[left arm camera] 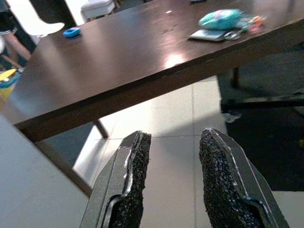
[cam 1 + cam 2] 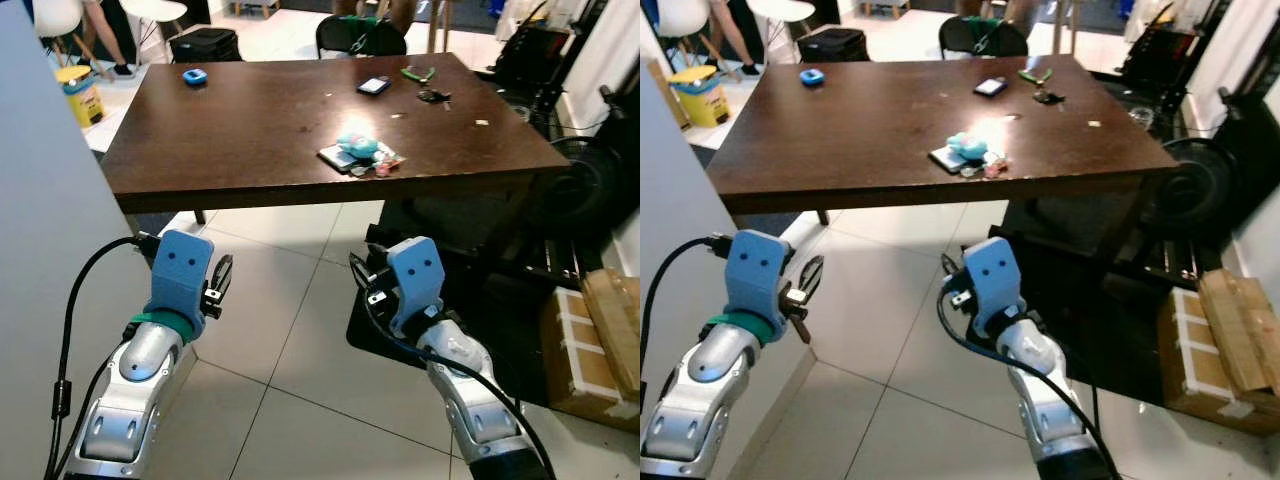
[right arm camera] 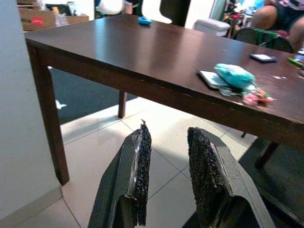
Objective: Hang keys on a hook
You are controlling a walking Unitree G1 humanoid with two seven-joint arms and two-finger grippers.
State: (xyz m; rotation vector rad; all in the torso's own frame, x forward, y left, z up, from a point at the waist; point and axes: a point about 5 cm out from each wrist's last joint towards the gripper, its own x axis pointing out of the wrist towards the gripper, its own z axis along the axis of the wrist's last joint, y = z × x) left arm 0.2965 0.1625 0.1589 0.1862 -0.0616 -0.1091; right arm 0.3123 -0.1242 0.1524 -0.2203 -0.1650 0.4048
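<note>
Ahead, the keys (image 2: 434, 96) lie on the far right part of the dark counter (image 2: 250, 130), well beyond both empty grippers held above counter height, nearer the right gripper (image 3: 167, 166) than the left gripper (image 1: 173, 175), each with fingers parted.

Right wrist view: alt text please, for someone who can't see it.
The right gripper hangs open and empty above pale floor tiles, short of a dark wooden table. Near the table's front edge lie a teal pouch on a flat card and a small pink trinket; a blue object sits at the far side.
</note>
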